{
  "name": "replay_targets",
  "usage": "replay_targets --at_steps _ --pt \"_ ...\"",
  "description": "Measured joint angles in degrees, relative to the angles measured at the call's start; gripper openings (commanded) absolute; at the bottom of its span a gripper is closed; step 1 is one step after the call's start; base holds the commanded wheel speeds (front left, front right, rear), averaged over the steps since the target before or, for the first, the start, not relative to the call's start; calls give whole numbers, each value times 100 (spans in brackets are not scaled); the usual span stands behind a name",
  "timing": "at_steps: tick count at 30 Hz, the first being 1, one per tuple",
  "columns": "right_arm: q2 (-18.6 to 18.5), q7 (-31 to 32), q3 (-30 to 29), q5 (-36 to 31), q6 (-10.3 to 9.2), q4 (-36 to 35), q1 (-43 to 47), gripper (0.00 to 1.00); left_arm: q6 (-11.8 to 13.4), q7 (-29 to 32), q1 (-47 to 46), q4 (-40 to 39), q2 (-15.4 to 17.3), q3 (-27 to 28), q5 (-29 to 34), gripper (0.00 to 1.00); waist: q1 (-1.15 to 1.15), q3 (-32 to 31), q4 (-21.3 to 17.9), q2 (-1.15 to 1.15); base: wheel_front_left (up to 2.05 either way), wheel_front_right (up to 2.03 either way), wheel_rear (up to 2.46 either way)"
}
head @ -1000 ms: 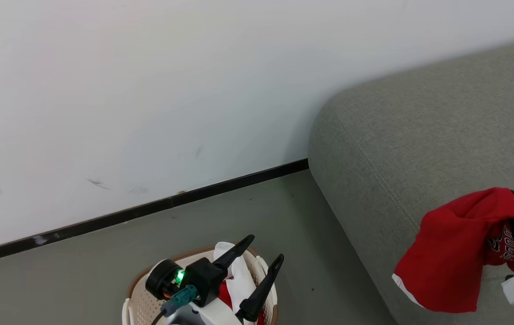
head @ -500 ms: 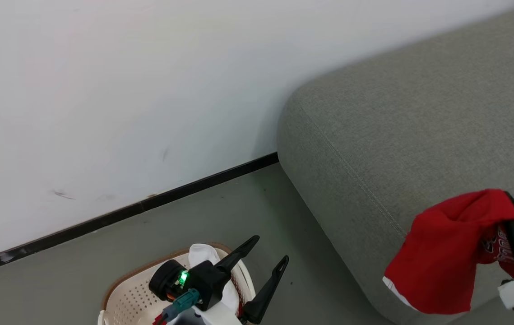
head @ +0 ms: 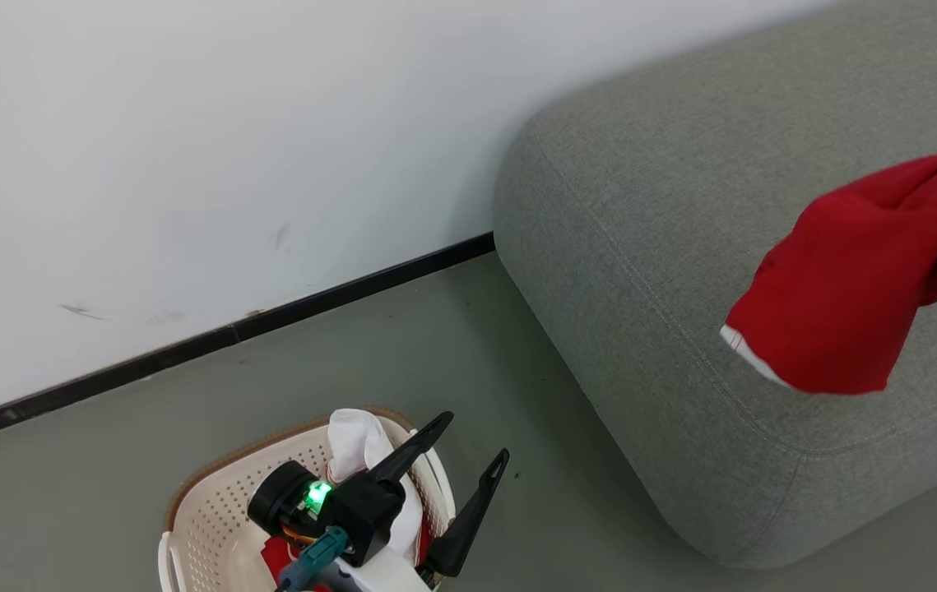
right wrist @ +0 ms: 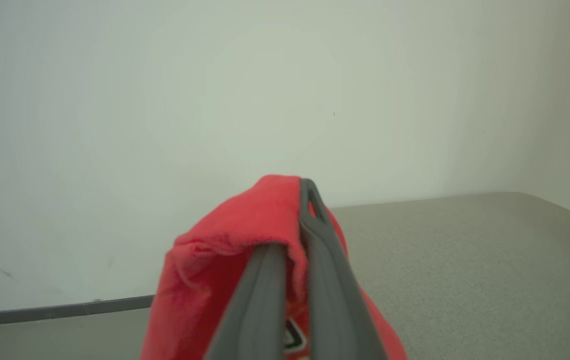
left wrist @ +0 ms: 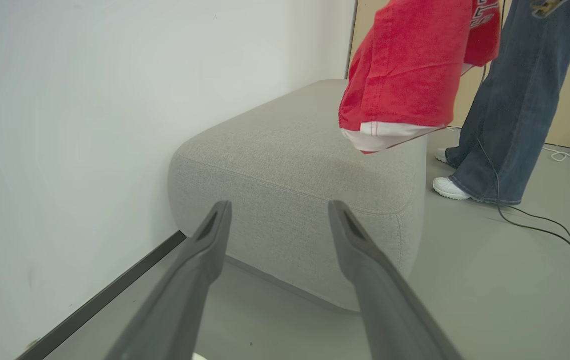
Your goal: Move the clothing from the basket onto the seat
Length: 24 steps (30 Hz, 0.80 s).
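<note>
Your right fingers point(right wrist: 315, 240) are pinched shut on a red garment point(head: 846, 296), with cloth folded over one fingertip. In the head view the garment hangs at three o'clock, in the air above the seat point(head: 641, 205). The left wrist view shows its white-edged hem clear of the cushion. Your left fingers point(head: 410, 448) stand wide apart with nothing between them, over the basket point(head: 213, 510) at seven o'clock. A white garment point(head: 353, 436) drapes over the basket rim and some red cloth lies inside.

The step in hand looks like the drop onto the seat. The cloth hangs near the cushion's rounded edge, so a release here may let it slide to the floor. Carry it further in over the flat top first. Lower until the hem rests and slackens, then part the fingers and lift straight up so the fold slips off the tip. A person's legs point(left wrist: 505, 100) stand just past the seat's far end, so keep the swing short.
</note>
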Motion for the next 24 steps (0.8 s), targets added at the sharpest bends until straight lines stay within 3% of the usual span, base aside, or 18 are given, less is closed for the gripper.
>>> replay_targets --at_steps 13,24 --pt "-116 466 -750 477 0 983 -1641 0 201 83 -143 -593 300 233 196 100 0 518 252 0 0 0 0" --pt "-737 544 -975 23 0 1911 -1897 0 287 274 -263 -1088 576 300 443 100 0 943 552 0 0 0 0"
